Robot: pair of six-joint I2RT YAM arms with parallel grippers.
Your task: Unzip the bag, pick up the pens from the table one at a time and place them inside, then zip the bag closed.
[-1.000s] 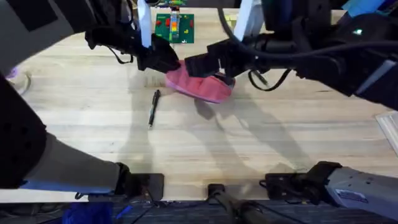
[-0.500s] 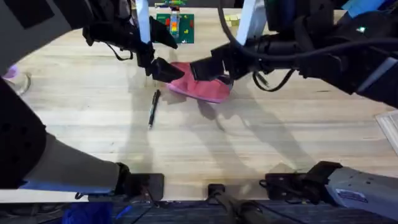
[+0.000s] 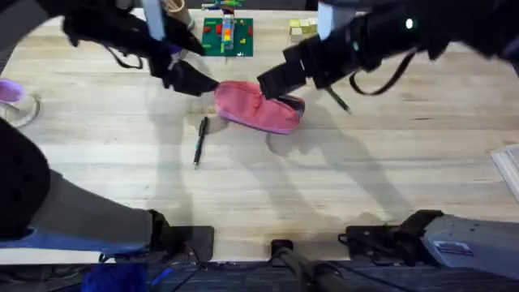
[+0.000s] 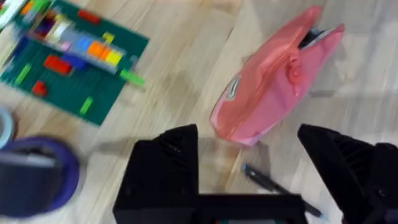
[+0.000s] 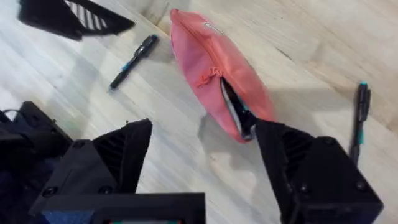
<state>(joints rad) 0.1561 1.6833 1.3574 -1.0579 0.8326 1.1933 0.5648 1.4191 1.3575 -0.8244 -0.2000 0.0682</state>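
Your bag [image 3: 258,107] lies on the table [image 3: 324,186], partly unzipped at one end with only dark lining visible, so it looks empty, though the opening is narrow. One pen [image 3: 199,140] lies just beside it, another [image 5: 360,121] past its open end. Both the left gripper [image 4: 249,171] and the right gripper [image 5: 202,165] hang above it, spread wide and holding nothing.

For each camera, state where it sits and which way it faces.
Overhead: above the arms' bases, looking down and forward at the table; both arms show.
Left wrist: on the left arm, looking down at the bag; open jaws show.
Right wrist: on the right arm, looking down at the partly unzipped bag; open jaws show.
All share the bag.
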